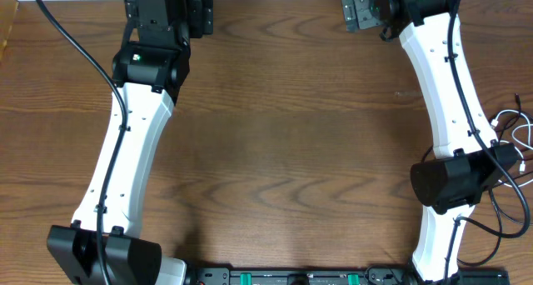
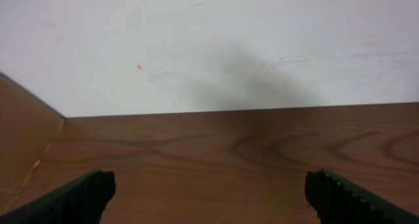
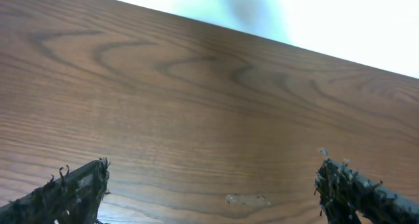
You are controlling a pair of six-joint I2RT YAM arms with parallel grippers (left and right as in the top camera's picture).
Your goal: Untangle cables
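The cables lie at the table's right edge in the overhead view: a thin white cord [image 1: 518, 133] looped beside the right arm's base, and thin black strands [image 1: 510, 214] curling below it, partly cut off by the frame. Both arms reach to the far side of the table, away from the cables. My left gripper [image 2: 209, 188] is open over bare wood facing the white wall, nothing between its fingers. My right gripper [image 3: 213, 178] is also open over bare wood, its fingertips [image 3: 340, 181] frayed-looking. Neither wrist view shows any cable.
A white wall [image 2: 209, 47] rises at the table's far edge. A wooden side panel [image 2: 23, 129] stands at the far left corner. A black rail with green connectors [image 1: 300, 277] runs along the near edge between the arm bases.
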